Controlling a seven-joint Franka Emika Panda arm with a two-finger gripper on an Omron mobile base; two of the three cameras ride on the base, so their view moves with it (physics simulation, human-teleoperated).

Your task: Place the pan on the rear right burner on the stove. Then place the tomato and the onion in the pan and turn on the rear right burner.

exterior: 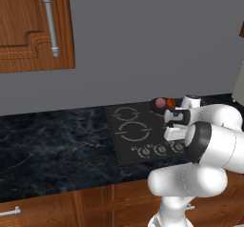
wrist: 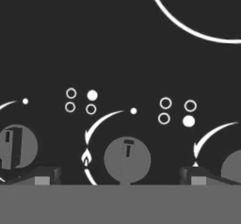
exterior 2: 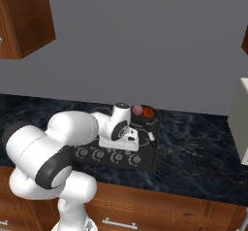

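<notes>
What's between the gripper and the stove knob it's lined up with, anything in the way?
Nothing visible. In the hand view the round knob sits on bare black stove glass, centred between the two fingertips, with open space around it. The pan with tomato and onion lies farther back.

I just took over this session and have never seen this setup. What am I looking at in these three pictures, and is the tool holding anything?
The machine is a white robot arm in a rendered kitchen. Two pictures come from cameras on its base, behind it to left and right. The third comes from a camera on the hand.

Both base views show the stove, a black glass cooktop set in a dark marble counter. At its rear right sits the pan with the onion and tomato inside.

The hand view looks straight at the glass: the tool is open, its tips either side of a knob. It holds nothing.
</notes>
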